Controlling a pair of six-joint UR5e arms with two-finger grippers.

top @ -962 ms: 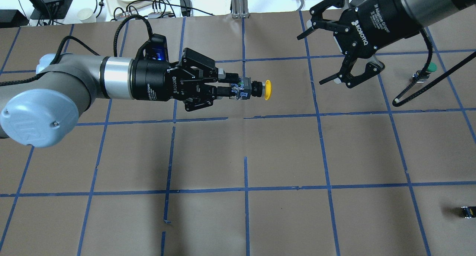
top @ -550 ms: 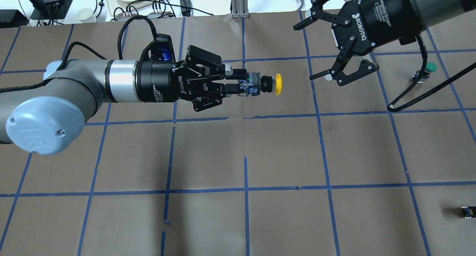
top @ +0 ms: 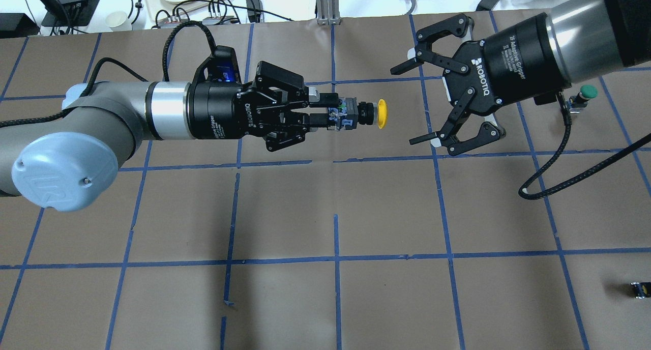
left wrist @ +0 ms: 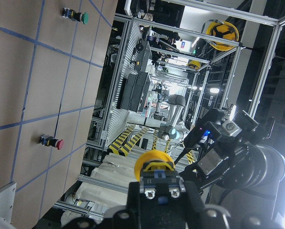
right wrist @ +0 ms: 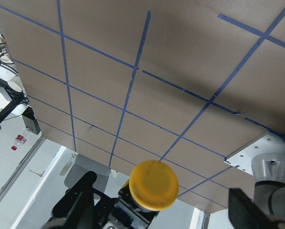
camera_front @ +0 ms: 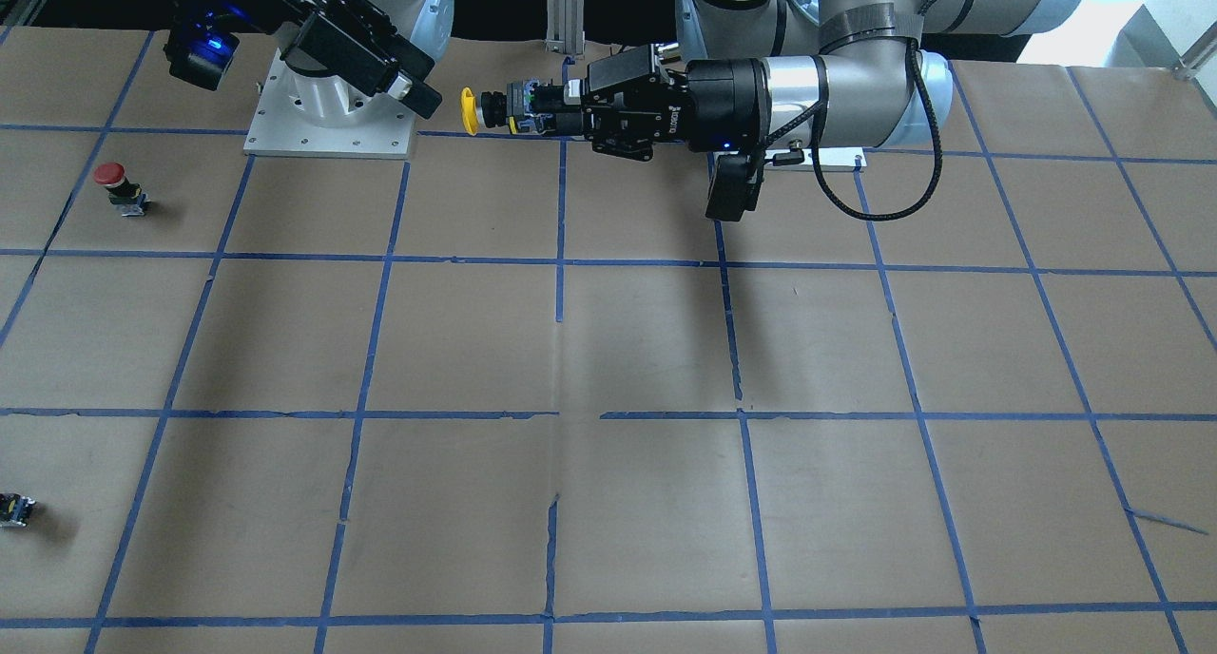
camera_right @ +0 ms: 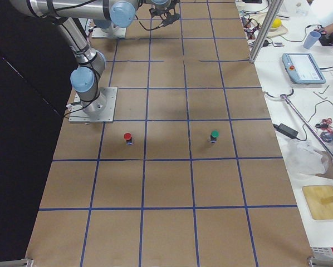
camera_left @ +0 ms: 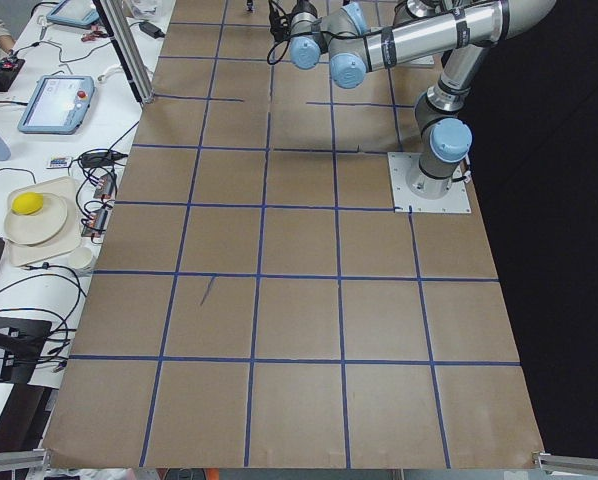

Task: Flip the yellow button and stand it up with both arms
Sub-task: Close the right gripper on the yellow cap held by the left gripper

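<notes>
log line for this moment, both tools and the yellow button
left tool: shut on yellow button, cap toward right tool | right tool: open, facing cap, not touching | stage: pre-handover

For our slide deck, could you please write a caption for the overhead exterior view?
Left gripper holds the yellow button sideways, cap pointing toward the open right gripper.

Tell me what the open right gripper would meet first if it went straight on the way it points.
Most likely the round yellow cap of the yellow push-button, held out sideways by the left gripper. The cap faces the right gripper, whose jaws stand open. Their heights look roughly matched, though depth is uncertain.
</notes>
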